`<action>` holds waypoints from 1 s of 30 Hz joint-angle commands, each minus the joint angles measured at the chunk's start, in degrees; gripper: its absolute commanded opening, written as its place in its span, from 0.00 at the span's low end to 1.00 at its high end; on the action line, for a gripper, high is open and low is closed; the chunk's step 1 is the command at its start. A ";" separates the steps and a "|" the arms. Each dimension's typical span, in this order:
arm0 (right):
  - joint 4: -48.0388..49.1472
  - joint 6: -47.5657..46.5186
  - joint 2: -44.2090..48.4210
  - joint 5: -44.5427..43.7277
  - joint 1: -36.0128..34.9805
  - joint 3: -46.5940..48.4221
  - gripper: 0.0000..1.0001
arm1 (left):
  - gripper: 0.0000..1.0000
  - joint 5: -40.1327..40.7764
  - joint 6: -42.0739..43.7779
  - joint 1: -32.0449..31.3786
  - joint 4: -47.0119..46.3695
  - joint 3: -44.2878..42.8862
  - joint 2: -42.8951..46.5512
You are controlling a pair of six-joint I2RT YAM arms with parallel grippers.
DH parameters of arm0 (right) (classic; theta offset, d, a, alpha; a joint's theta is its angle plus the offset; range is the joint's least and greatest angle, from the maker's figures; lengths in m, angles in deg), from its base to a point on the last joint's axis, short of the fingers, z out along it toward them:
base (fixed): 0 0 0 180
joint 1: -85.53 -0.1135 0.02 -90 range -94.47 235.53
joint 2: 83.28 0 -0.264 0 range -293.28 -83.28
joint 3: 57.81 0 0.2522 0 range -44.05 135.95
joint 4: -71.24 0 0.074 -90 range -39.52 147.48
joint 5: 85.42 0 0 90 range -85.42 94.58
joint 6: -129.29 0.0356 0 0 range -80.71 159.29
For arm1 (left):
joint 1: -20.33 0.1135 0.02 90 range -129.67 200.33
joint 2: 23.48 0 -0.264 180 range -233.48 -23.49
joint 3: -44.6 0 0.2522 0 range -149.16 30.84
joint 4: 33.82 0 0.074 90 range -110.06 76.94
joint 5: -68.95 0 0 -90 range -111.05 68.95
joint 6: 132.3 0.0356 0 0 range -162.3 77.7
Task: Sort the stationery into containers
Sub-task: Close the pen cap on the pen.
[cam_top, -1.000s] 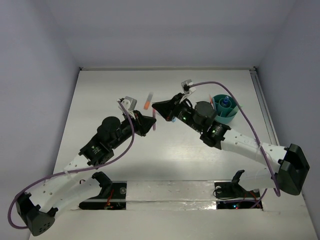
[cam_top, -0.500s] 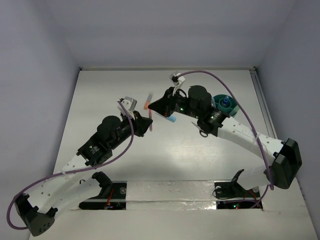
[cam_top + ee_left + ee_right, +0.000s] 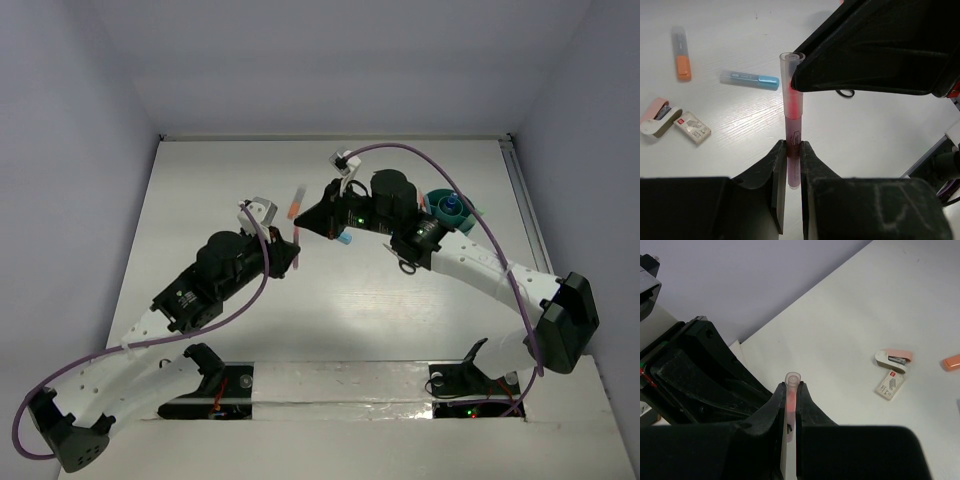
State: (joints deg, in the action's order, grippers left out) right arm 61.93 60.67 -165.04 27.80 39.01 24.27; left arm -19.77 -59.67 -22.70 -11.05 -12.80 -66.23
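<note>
A pink pen [image 3: 793,112] with a clear cap is held upright between both grippers. My left gripper [image 3: 792,146] is shut on its lower barrel; in the top view it [image 3: 297,250] sits left of centre. My right gripper [image 3: 791,390] is shut on the cap end, nose to nose with the left one [image 3: 309,222]. The teal cup [image 3: 455,213] stands behind the right arm, partly hidden, with a blue-capped item in it. An orange marker [image 3: 681,49] and a blue highlighter [image 3: 750,79] lie on the table. The scissors [image 3: 405,266] lie under the right arm.
A small pink-and-white stapler-like piece [image 3: 895,359] and a small white box [image 3: 892,384] lie side by side on the white table [image 3: 200,190]. The right arm stretches across the table's middle. Walls enclose the back and sides.
My right arm has stayed beside the left gripper, its jaws still shut at the pen's cap end. The left gripper has held the pen almost still.
</note>
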 commanded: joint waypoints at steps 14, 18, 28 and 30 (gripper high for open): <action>-14.82 -3.90 -6.23 3.76 -0.59 -0.19 0.00 | 0.00 5.66 3.21 1.01 -12.71 -9.36 2.75; -14.55 -3.46 -4.47 4.73 -1.11 -2.22 0.00 | 0.00 4.87 2.25 1.54 -13.76 -7.61 1.00; -9.38 -3.28 0.36 -4.48 -4.89 -8.72 0.00 | 0.00 0.66 0.32 3.12 -15.52 -9.97 0.29; -7.09 -3.11 1.33 -5.38 -4.89 -10.12 0.00 | 0.00 0.30 -0.04 3.12 -15.96 -10.06 -0.06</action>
State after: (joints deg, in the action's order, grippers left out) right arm 66.28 60.17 -163.42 22.97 36.62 19.68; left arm -22.85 -58.95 -21.26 -6.92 -14.76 -67.84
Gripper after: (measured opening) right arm 0.078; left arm 0.077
